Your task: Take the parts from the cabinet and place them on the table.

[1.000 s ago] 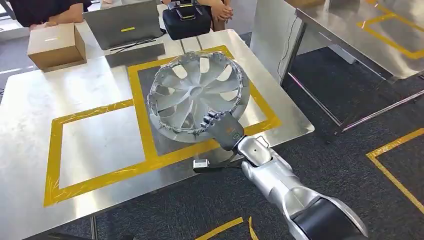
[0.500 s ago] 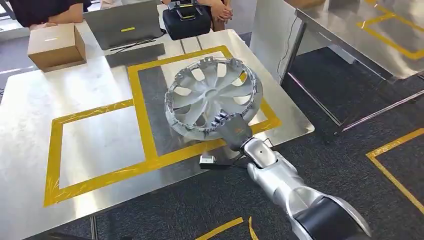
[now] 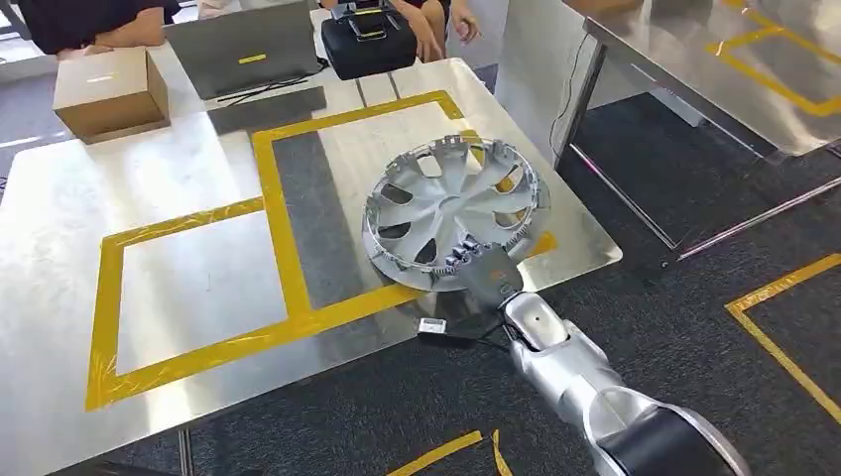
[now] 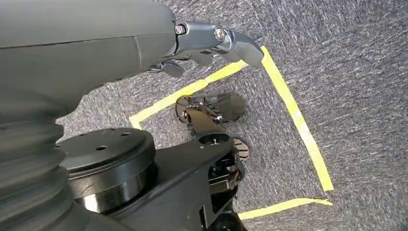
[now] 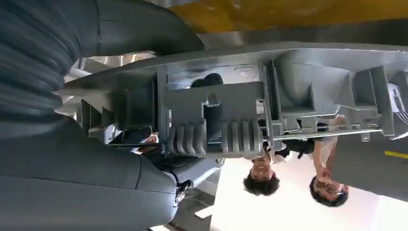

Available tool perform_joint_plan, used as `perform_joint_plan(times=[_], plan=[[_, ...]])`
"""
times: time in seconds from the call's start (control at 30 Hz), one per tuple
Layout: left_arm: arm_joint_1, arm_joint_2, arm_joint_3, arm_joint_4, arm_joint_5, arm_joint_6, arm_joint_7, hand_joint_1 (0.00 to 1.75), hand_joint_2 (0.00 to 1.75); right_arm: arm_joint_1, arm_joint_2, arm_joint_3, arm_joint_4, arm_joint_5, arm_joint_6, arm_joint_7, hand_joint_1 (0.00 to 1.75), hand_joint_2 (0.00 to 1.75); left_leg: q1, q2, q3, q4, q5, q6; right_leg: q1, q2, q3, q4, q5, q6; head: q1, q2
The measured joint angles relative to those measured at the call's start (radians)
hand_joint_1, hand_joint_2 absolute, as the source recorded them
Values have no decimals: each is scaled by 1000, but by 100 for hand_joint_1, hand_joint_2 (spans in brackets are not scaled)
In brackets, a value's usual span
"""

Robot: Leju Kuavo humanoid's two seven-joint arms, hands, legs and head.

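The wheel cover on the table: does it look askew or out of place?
Yes. The wheel cover is tilted, its near rim gripped by the right hand. It lies across the yellow tape at the box's corner, near the table's edge, not squarely inside. No damage is visible.

**No words to read here**

No words, numbers or brand names can be read in these pictures.

The brown cardboard box (image 3: 109,89) at the far corner of the shiny metal table (image 3: 60,218) has a small white sticker on top, but what is on it is too tiny to make out. The grey open laptop (image 3: 246,45) beside the box has a little yellow strip on its lid, and no letters can be seen on it. The small white tag on the black cable (image 3: 432,325) at the near table edge is too blurry to read.
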Motion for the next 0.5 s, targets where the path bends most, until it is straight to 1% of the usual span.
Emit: perform_joint_plan(times=[0.13,0.17,0.33,0.5], plan=[[1,0,-10,0,-17,31,18,0,175,-2,1,-4,-7,6,-2,-12,0,175,0,0,1,0,0,0,0,0,1,0,0,0,0,0],[1,0,-10,0,-13,31,18,0,0,-1,1,-4,-7,9,-2,-16,0,175,0,0,1,0,0,0,0,-1,1,0,0,0,0,0],[2,0,-10,0,13,18,18,0,0,-3,12,-12,-7,15,-2,-25,0,175,0,0,2,0,0,0,0,-1,2,0,0,0,0,0],[5,0,-10,0,15,27,38,0,0,-5,23,-13,-7,23,-2,-25,0,175,0,0,3,0,0,0,0,0,4,0,0,0,0,0]])
